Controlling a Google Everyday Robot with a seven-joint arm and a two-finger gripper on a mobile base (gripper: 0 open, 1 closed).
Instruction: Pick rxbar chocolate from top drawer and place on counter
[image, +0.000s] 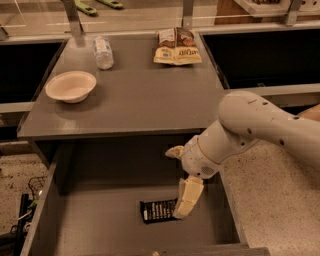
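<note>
The rxbar chocolate (158, 211), a small flat black bar with white lettering, lies on the floor of the open top drawer (100, 225), right of its middle. My gripper (176, 184) hangs inside the drawer just right of the bar, below the front edge of the counter (135, 95). It is open. One cream finger (187, 198) points down, with its tip at the bar's right end. The other finger (173, 151) sticks out to the left, higher up. Nothing is held.
On the counter stand a white bowl (71, 86) at the left, a clear plastic bottle (103, 52) lying at the back, and a tan-and-brown snack bag (177, 46) at the back right. Black recessed bins (260, 50) flank the counter. The drawer's right wall (227, 210) is close to my arm.
</note>
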